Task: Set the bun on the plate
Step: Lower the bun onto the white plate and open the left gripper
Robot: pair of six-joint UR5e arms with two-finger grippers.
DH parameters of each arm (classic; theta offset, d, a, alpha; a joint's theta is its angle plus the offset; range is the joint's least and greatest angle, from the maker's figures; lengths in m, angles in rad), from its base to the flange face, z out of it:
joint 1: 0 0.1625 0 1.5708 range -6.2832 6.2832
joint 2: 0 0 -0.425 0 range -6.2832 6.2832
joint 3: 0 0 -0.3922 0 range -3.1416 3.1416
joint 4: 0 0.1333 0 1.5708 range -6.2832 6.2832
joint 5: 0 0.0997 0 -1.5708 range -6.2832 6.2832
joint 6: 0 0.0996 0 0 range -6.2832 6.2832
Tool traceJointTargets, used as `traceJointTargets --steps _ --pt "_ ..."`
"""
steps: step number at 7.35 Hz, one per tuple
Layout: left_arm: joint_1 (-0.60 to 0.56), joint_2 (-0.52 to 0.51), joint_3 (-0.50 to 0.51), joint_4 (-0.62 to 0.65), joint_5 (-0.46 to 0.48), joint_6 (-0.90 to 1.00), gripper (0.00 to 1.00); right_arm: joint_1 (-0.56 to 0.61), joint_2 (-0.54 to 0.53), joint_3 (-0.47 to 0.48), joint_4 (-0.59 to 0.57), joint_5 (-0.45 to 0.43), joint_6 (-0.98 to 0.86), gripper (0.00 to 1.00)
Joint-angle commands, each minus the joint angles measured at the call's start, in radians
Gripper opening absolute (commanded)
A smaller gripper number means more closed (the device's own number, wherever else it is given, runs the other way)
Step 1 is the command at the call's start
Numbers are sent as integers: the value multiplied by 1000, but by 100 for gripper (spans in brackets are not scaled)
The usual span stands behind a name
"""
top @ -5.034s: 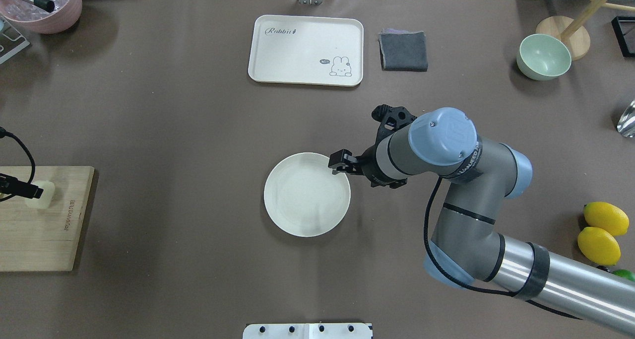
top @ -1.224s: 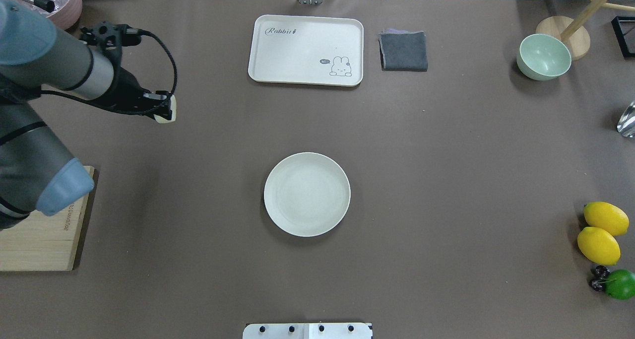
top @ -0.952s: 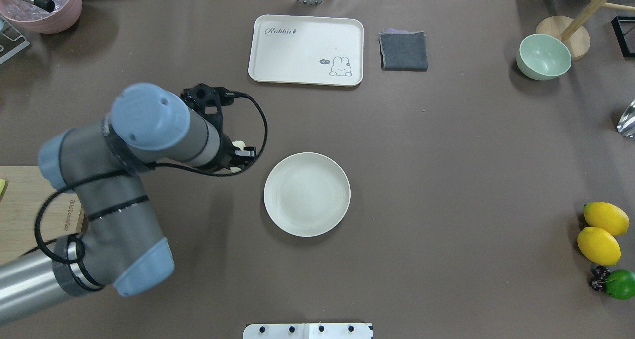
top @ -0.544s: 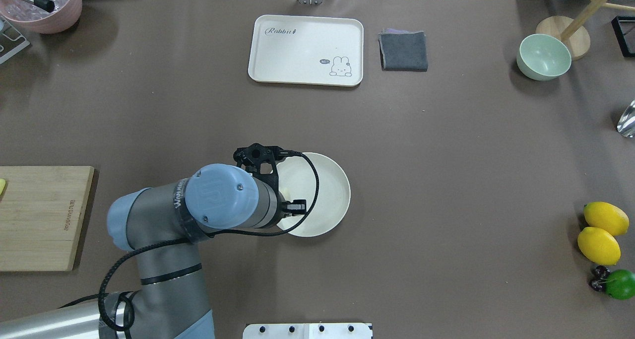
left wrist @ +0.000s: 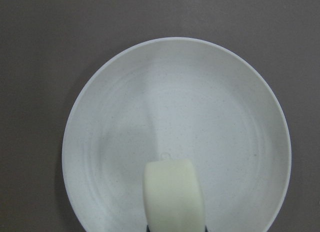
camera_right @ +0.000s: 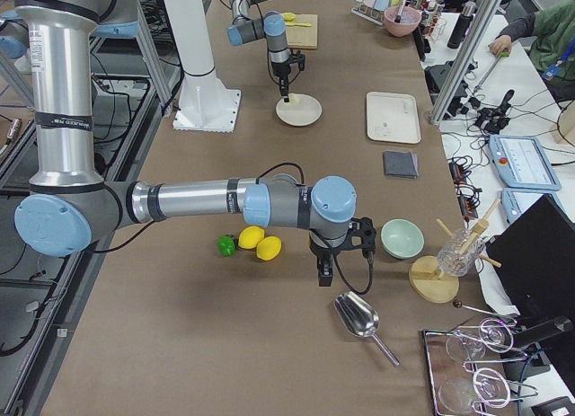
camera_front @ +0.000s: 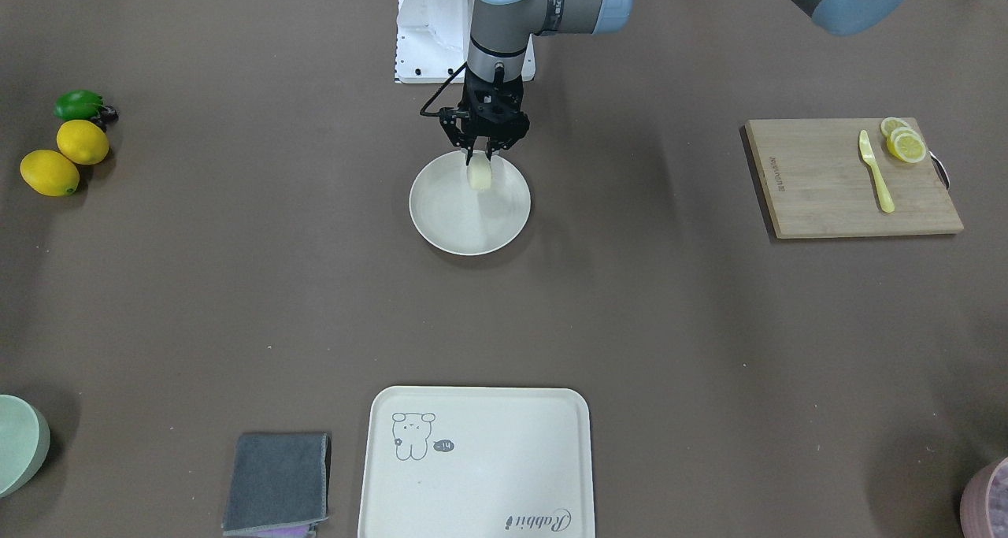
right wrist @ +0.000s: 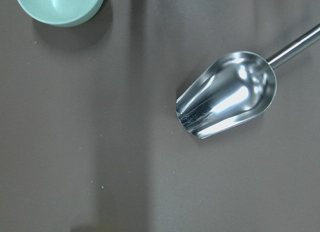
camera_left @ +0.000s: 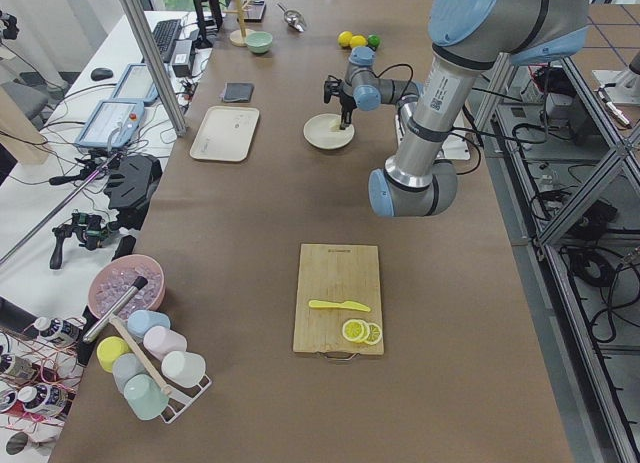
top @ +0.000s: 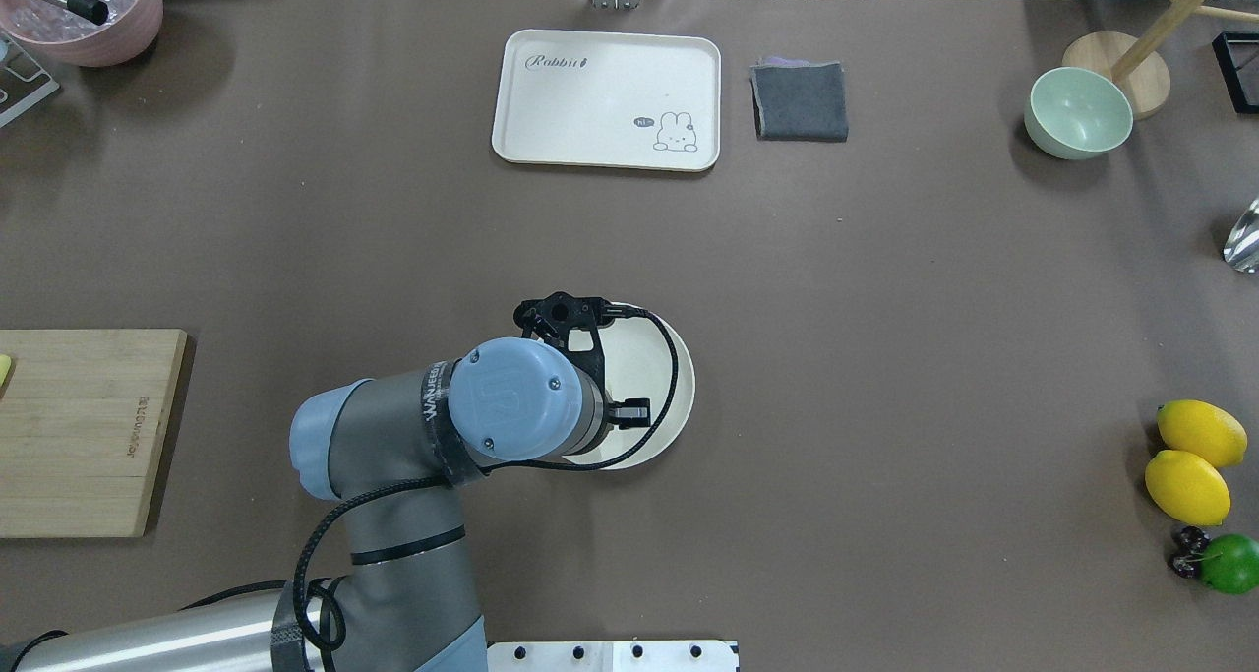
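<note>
The left gripper (camera_front: pixel 483 153) hangs over the plate (camera_front: pixel 465 224), on the side nearest the robot, with its fingers clenched on the top of the bun (camera_front: pixel 479 174). The plate lies in the middle of the table (top: pixel 885 357), somewhat closer to the robot's edge than to the far edge. From the wrist view the bun (left wrist: pixel 173 194) sits inside the rim and off centre. Whether its underside rests on the plate or hangs just above it cannot be told.

The step in hand looks like the set-down. The next move would call for lowering until the bun bears on the plate, then letting go and lifting straight up so the soft-looking lump does not tip or drag.

Nothing stands in the way on the plate. At the table's left edge lies a cutting board (camera_front: pixel 827 183) with a yellow knife (camera_front: pixel 876 172) and lemon slices (camera_front: pixel 903 142). At the right edge are two lemons (top: pixel 1200 434) and a lime (top: pixel 1229 562). Along the far edge lie a tray (top: pixel 607 99), a folded cloth (top: pixel 800 99) and a green bowl (top: pixel 1078 111), all well apart from the plate.

The right gripper (camera_right: pixel 324 274) hangs toward the far right corner over a metal scoop (right wrist: pixel 227 94); whether its fingers are parted I cannot tell.
</note>
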Motion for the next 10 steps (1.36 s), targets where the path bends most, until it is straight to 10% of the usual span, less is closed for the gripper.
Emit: traceJointTargets --steps 1,5,7,10 --pt "1 -15 45 -1 20 7 34 1 -7 11 0 -1 1 100" --pt "5 -13 72 -3 21 6 60 1 -4 11 0 -3 1 100" --pt "5 -16 68 -3 27 6 97 1 -2 11 0 -3 3 100" --pt "-135 -6 -77 82 -85 120 97 1 0 9 -2 -3 3 100"
